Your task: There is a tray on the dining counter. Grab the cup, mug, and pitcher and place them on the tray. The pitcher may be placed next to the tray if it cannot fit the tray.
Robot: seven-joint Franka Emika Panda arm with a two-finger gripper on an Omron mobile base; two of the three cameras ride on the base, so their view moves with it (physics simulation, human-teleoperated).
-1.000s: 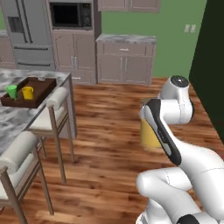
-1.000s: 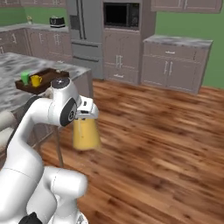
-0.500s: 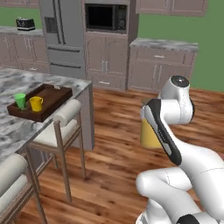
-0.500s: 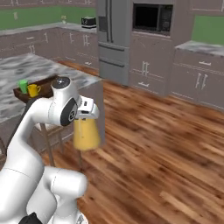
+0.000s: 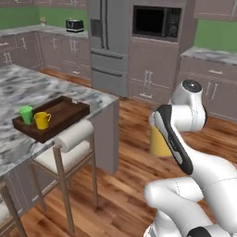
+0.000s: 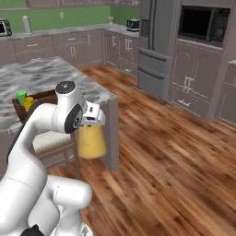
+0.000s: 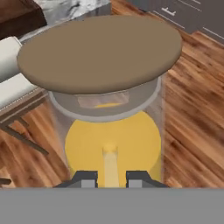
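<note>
Looking from our left base camera, we see the dining counter (image 5: 18, 92) at the far left, its grey-veined marble reaching toward us. On its near corner lies the tray (image 5: 65, 111), dark brown with a raised rim. Inside the tray, at its left end, the cup (image 5: 26, 114) stands upright, green and without a handle, and just beside it to the right stands the mug (image 5: 42, 120), yellow, also upright. The rest of the tray floor is bare wood. Below the counter edge a stool (image 5: 65, 148) with a pale cushioned seat and rolled back is tucked in, and a steel fridge (image 5: 109, 41) and a microwave (image 5: 155, 21) stand against the far wall.

Further right, well apart from the counter and over the wooden floor (image 5: 125, 185), our arm carries the pitcher (image 5: 159, 143). We see its yellow-filled lower part showing past the forearm in this view, and in the right base camera it hangs upright beneath the wrist, in the air.

Through the hand camera our gripper (image 7: 110, 178) pinches the pitcher at its top: the two dark fingertips sit close together on either side of a narrow pale part of it, under the round brown cork lid (image 7: 100, 52).
</note>
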